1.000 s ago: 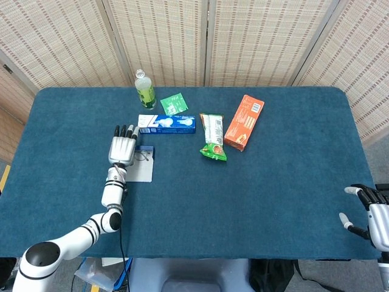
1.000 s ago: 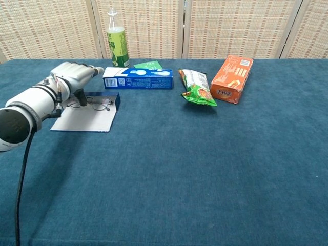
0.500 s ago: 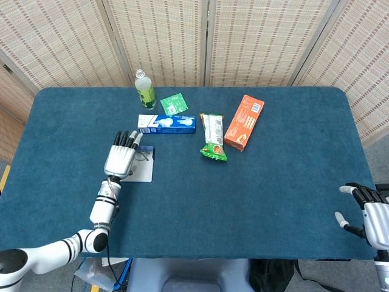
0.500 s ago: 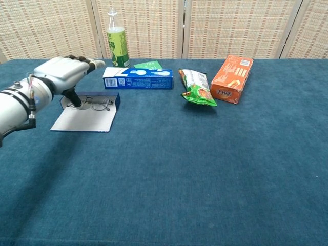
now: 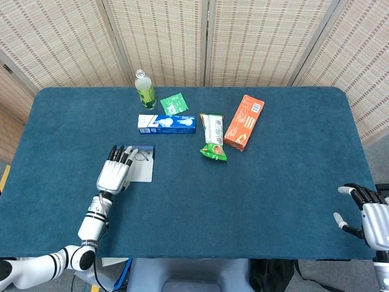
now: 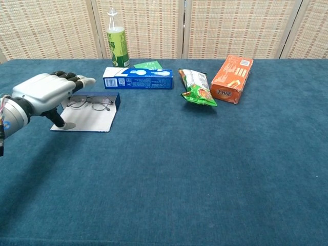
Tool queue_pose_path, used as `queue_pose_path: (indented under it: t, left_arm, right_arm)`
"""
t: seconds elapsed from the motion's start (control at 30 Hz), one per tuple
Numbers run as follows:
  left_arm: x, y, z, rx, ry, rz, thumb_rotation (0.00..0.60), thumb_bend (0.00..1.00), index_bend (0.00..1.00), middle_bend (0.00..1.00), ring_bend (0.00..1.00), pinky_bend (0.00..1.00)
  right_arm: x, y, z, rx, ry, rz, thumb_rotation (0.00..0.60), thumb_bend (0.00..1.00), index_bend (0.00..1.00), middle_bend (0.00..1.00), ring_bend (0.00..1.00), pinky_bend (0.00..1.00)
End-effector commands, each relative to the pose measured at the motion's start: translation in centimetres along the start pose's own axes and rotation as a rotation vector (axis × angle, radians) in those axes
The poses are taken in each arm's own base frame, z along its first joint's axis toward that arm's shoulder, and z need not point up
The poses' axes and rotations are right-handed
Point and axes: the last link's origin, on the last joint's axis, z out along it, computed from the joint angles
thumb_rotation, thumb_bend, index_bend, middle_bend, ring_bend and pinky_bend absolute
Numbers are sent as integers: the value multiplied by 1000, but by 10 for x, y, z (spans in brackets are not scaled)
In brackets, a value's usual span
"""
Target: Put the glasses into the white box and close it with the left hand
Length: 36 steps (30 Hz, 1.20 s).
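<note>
The white box [image 5: 140, 172] [image 6: 89, 121] lies open left of the table's middle, its white flap flat toward me and a blue wall [image 6: 109, 99] at its far side. The thin-framed glasses [image 5: 143, 156] [image 6: 93, 104] rest inside against that blue wall. My left hand [image 5: 114, 175] [image 6: 45, 94] hovers over the box's near left corner with fingers apart and nothing in it; in the chest view its thumb points down at the flap. My right hand [image 5: 366, 213] sits off the table's near right corner, fingers spread and empty.
Behind the box lie a blue toothpaste carton [image 5: 166, 123] [image 6: 137, 78], a green bottle [image 5: 144, 90] [image 6: 117, 41] and a green sachet [image 5: 174, 103]. Further right are a green snack bag [image 5: 212, 137] [image 6: 197, 87] and an orange box [image 5: 244, 121] [image 6: 232, 79].
My left hand has drawn back from the glasses toward the table's near edge, leaving them lying in the box. The right hand has barely shifted.
</note>
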Motion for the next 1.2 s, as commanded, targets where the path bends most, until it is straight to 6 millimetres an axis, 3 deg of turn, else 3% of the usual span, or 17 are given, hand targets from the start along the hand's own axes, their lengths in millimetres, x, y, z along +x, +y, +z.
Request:
queue_pose_path:
  t: [0.03,0.57,1.2]
  left_arm:
    - [-2,0,-2,-2,-6,1,600,204,0,0,0,0]
    - [-18,-4,6,34,-57,20,600,204,0,0,0,0]
    - [-25,-9,13,65,-75,20,600,204,0,0,0,0]
  right_arm:
    - [0,-1,0,2,-1,0,600,256,286,247,227,231]
    - [-1,0,0,-3,-5,-1,600,256,286,248,227,231]
    - [0,0,-1,-6,-1,-1,600,256,286,248,227,230]
